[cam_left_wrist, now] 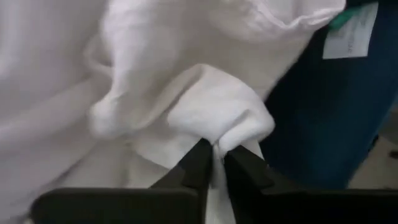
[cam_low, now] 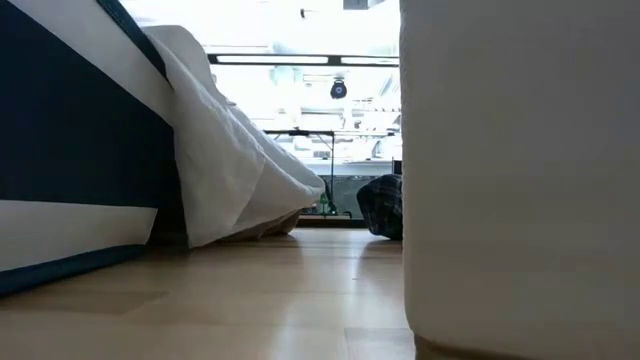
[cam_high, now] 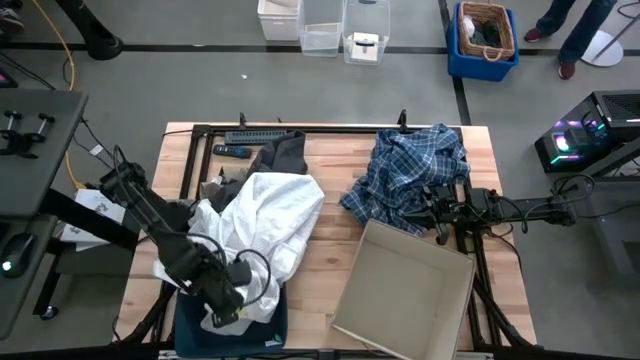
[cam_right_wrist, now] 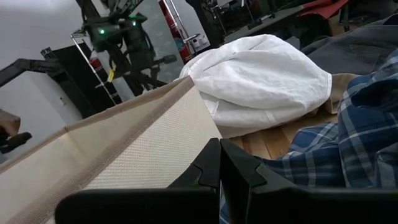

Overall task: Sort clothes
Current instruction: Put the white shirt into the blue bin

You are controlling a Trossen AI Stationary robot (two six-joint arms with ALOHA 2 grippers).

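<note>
A white shirt (cam_high: 268, 218) lies from the table's middle down into the dark blue bin (cam_high: 185, 318) at the near left; it also shows in the low view (cam_low: 230, 170). My left gripper (cam_high: 228, 300) is over the bin, shut on the shirt (cam_left_wrist: 205, 112). A blue-and-white plaid shirt (cam_high: 408, 172) lies heaped at the far right. My right gripper (cam_high: 428, 208) is at its near edge, shut (cam_right_wrist: 221, 167); whether it touches the plaid (cam_right_wrist: 348, 137) I cannot tell. A dark grey garment (cam_high: 285, 155) lies at the far middle. The tan garment and the small white piece do not plainly show. My left gripper pinches a bunched fold of the white shirt (cam_left_wrist: 219, 140) between its two fingers, several layers gathered. The cloth bulges out past the fingertips (cam_left_wrist: 200, 163). The rest of the shirt spreads slack over the bin's wall and onto the table.
A tan cardboard box (cam_high: 405, 290) stands open at the near right, close to my right gripper; its wall fills the low view's right (cam_low: 520, 180). A dark tool (cam_high: 232, 151) lies by the far edge. A person's legs show beyond the table.
</note>
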